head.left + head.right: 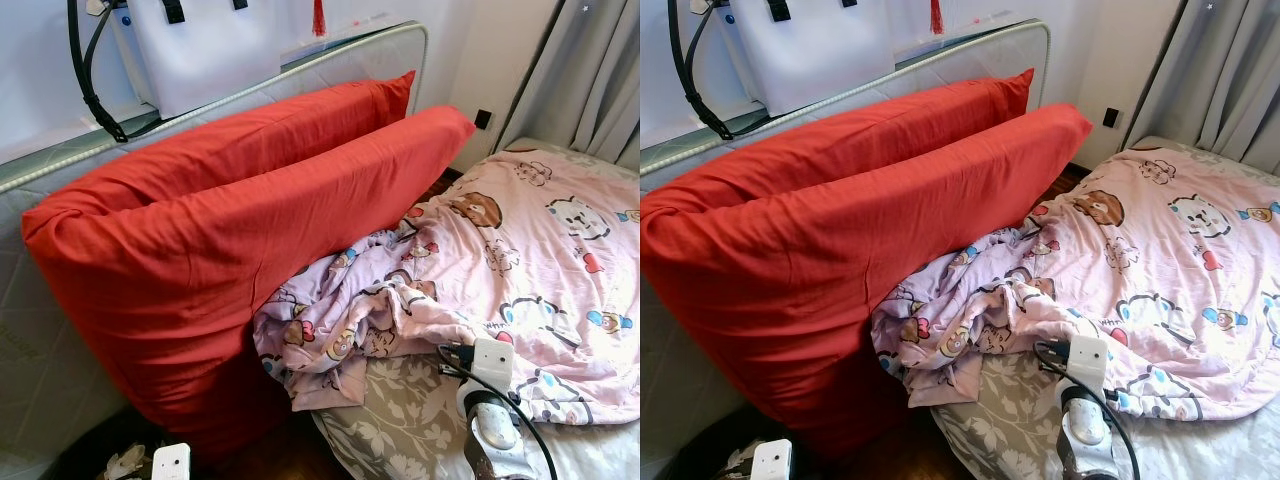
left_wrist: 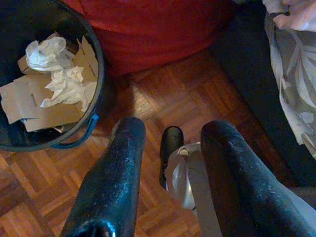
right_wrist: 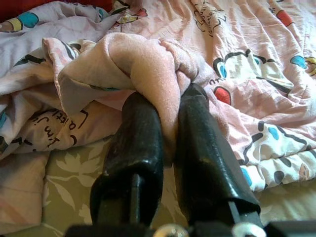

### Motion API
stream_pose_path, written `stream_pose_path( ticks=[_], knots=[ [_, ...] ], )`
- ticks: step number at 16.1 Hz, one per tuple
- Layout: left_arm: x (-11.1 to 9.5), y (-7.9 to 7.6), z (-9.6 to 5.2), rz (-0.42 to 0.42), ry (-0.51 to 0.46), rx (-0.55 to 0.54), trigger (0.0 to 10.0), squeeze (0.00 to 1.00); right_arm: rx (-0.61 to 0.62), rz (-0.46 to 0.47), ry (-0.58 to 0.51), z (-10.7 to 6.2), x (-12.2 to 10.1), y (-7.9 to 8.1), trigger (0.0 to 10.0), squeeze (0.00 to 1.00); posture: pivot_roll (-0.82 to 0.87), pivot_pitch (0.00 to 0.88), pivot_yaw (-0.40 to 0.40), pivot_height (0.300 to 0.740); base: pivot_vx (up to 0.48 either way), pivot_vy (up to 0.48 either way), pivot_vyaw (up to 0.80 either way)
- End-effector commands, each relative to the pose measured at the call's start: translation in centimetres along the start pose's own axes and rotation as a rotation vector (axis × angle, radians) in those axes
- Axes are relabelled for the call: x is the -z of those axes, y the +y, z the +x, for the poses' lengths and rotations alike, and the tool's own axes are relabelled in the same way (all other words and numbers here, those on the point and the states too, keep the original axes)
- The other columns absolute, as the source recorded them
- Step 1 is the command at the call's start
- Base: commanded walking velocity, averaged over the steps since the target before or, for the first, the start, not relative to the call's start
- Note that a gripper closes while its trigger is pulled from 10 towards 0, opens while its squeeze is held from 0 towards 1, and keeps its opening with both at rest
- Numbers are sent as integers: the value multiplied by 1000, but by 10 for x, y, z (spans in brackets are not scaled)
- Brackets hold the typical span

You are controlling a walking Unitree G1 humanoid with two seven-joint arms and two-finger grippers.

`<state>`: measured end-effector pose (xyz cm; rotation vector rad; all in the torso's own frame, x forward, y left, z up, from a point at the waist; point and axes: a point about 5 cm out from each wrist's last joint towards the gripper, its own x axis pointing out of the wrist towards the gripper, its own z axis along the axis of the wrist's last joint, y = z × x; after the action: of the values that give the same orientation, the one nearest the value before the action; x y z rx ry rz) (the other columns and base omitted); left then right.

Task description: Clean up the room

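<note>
On the bed, a pink cartoon-print quilt lies rumpled toward a large folded red mattress that leans on an upright mattress by the wall. Right end effector sits at the quilt's bunched lower edge, its two black fingers closed on a pinched fold of the fabric, over the grey floral sheet; the right arm reaches forward from the foot of the bed. Left end effector hangs low, fingers parted and holding nothing, above the parquet floor, near a black bin of crumpled paper.
</note>
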<state>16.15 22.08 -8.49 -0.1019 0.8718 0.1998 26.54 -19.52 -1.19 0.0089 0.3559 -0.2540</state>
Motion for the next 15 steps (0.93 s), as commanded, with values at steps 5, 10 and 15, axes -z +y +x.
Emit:
stream_pose_path(
  ticks=[5,10,15],
  knots=[
    [6,3,-2,-10,27,-18,10000,0,15,9,-13,3,-4,-1,10000,0,99,19,-19,740,0,0,0],
    [6,3,-2,-7,26,-14,10000,0,30,8,-16,3,-5,-1,10000,0,102,29,-18,740,0,0,0],
    [6,5,-2,-12,21,-18,10000,0,44,2,-14,3,-5,-2,10000,0,108,32,-18,740,0,0,0]
  ],
)
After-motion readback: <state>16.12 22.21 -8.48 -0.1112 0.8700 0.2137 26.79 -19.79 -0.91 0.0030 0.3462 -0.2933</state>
